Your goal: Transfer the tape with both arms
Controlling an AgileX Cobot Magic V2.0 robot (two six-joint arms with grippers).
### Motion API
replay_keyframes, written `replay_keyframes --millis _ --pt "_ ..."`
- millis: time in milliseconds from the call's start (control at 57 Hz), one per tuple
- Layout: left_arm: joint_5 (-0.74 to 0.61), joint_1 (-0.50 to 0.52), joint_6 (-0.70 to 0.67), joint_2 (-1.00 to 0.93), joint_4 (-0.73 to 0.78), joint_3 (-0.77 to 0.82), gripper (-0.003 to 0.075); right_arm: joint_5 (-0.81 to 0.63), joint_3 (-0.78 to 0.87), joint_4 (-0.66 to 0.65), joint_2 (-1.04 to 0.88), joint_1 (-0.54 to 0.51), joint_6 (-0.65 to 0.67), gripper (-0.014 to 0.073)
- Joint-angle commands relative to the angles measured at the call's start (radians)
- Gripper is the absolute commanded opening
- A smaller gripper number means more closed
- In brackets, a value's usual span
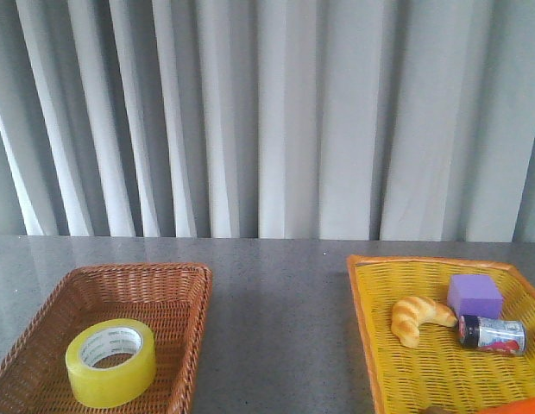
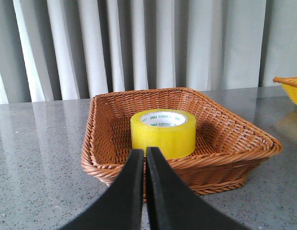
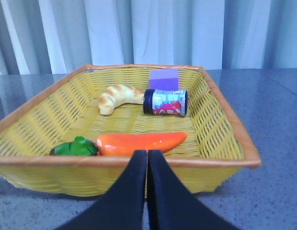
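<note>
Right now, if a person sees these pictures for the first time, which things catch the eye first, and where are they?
The yellow tape stands out first, lying flat in the brown basket on the left of the table. Next comes the bright yellow basket on the right, which holds a croissant, a purple block, a small jar on its side and an orange carrot. In each wrist view, a black gripper points at its basket, shut.
</note>
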Motion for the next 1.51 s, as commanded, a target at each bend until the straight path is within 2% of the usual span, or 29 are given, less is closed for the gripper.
replay_keyframes --millis 0,1490 --pt "-0.077 0.000 -0.008 -0.016 -0.002 -0.010 -0.0007 -0.148 0.033 0.004 -0.001 -0.006 0.001 -0.0007" --pt "-0.077 0.000 -0.008 -0.016 -0.002 -0.009 -0.0006 -0.155 0.054 0.009 -0.039 -0.006 -0.003 -0.0007"
